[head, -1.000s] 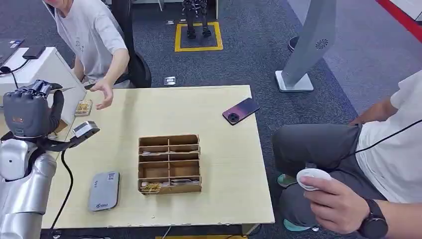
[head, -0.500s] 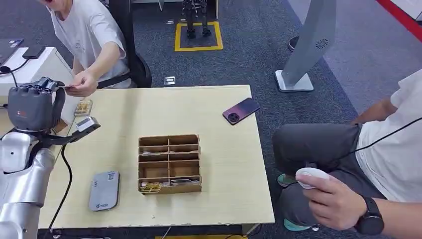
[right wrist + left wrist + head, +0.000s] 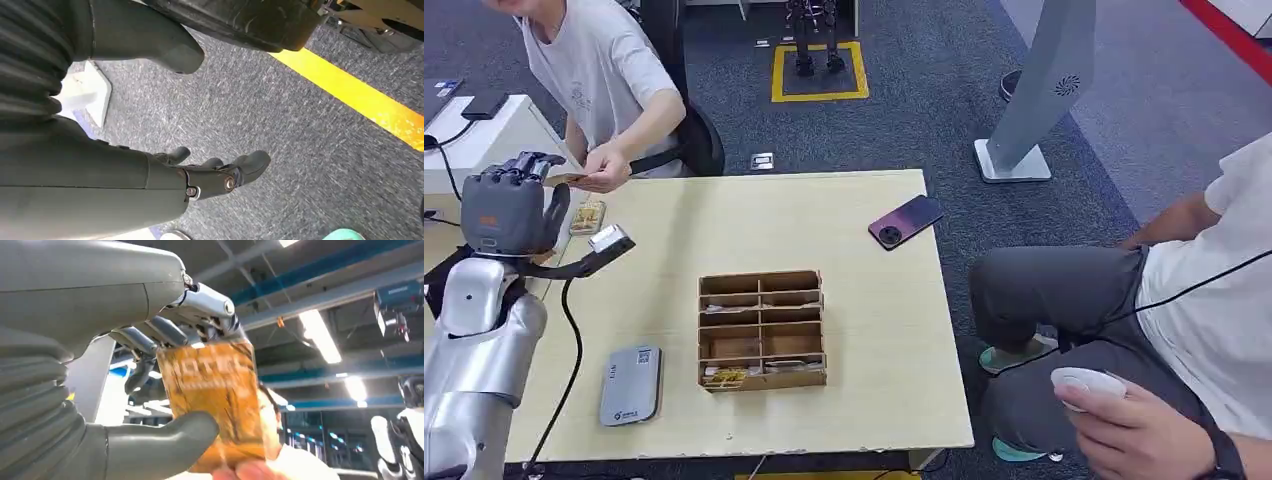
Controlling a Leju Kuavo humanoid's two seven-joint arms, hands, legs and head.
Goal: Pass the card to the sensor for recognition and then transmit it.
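The left hand (image 3: 512, 205) is raised at the table's (image 3: 864, 300) far left corner, its silver forearm rising from below and its back turned to the head camera. The card (image 3: 215, 400), orange-brown and printed, stands between this hand's thumb and its darker fingers (image 3: 145, 337): the thumb lies across the card's lower face, the fingers curl over its upper edge, but the hand is open and doesn't pinch it. A person's fingertips (image 3: 245, 471) touch the card's edge farthest from the robot's fingers; in the head view that person's hand (image 3: 604, 170) meets the card (image 3: 567, 179) just beyond the robot's fingers. Just beside the hand, towards the table's middle, a small grey device (image 3: 611, 239) juts out on a dark bracket. Nearer the robot, below the hand, the grey sensor (image 3: 631, 385) lies flat on the table, well apart from the card. Further right stands a cardboard organiser (image 3: 763, 329), then a phone (image 3: 907, 221). The right hand (image 3: 220, 175) hangs over grey carpet, fingers loosely apart and holding nothing.
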